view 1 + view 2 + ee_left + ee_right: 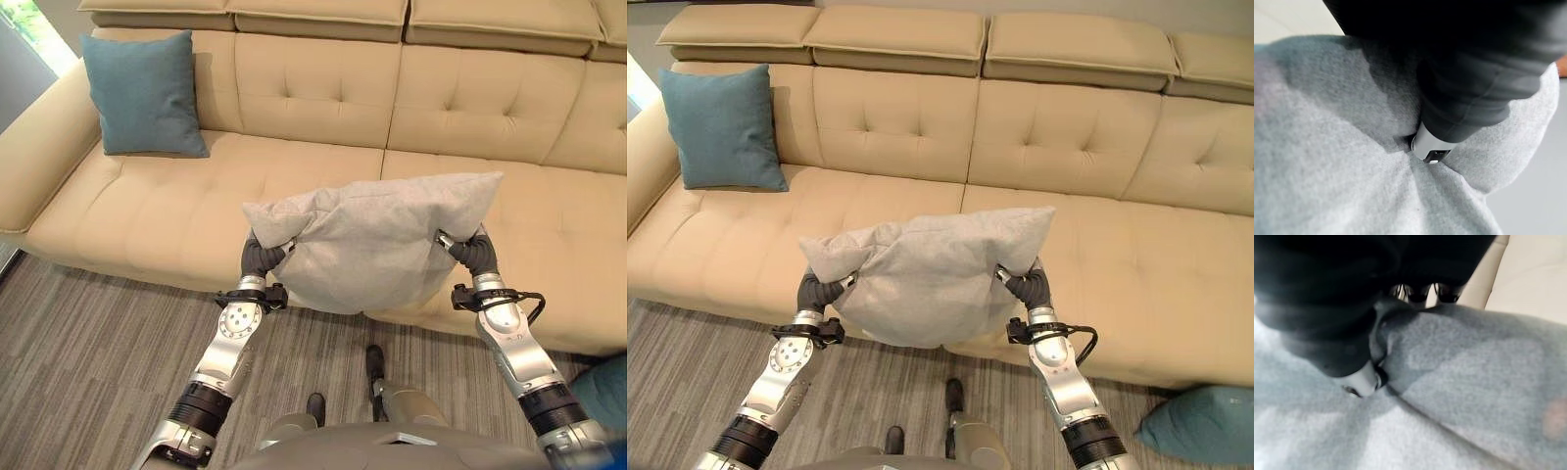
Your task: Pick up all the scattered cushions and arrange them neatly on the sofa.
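We find one teal cushion point(143, 93) already upright against the sofa point(313, 108) backrest at ten o'clock. The grey cushion point(377, 245) hangs above the seat's front edge, our left hand point(263, 257) and right hand point(468, 249) each clamped on a bunched side of it. In our judgement the task is partway done: this cushion awaits placing, and another teal cushion point(1200, 423) lies on the floor point(686, 372) at four o'clock.

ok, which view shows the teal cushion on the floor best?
The right eye view: the teal floor cushion lies on the carpet at lower right, mostly visible. The left eye view catches just its edge. The wrist views show the grey cushion instead.
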